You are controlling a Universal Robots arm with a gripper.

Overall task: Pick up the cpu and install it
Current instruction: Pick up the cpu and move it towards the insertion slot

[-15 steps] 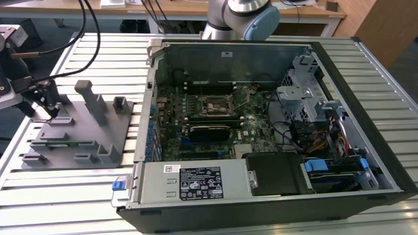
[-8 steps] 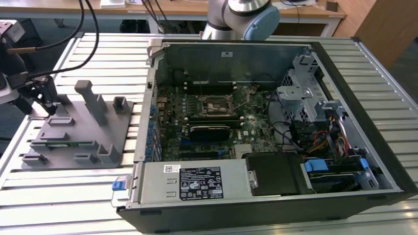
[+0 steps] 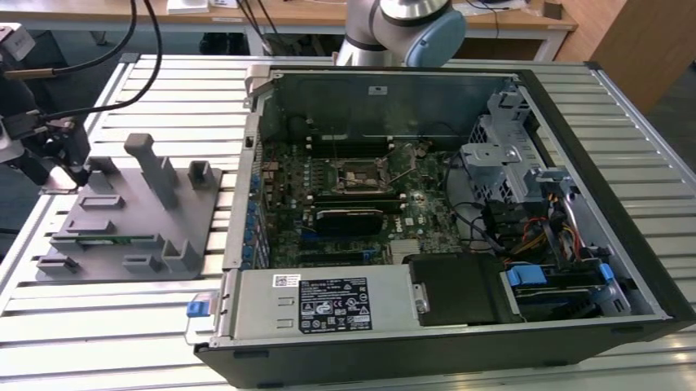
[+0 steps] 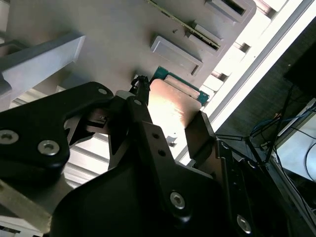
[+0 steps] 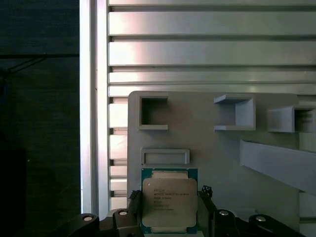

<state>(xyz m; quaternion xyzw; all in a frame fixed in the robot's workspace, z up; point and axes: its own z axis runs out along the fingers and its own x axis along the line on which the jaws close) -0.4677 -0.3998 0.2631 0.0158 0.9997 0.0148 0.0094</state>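
The cpu (image 5: 169,201), a flat square chip with a silver-grey top and green rim, is held above the corner of the grey fixture plate (image 5: 222,158) in both wrist views. My gripper (image 5: 169,195) is closed on it. One black finger (image 5: 134,198) stands on each side of the chip, with no gap on either side. The second wrist view shows the cpu (image 4: 178,101) between the same fingers (image 4: 199,132). In the exterior view my gripper (image 3: 63,159) is at the far left end of the fixture (image 3: 130,224).
An open computer case (image 3: 457,204) lies on the slatted aluminium table (image 3: 120,326) at the exterior view's right. Its motherboard's bare socket (image 3: 359,175) faces up. Upright blocks and pockets (image 5: 237,114) rise from the fixture near the chip. The table edge (image 5: 94,98) runs close beside it.
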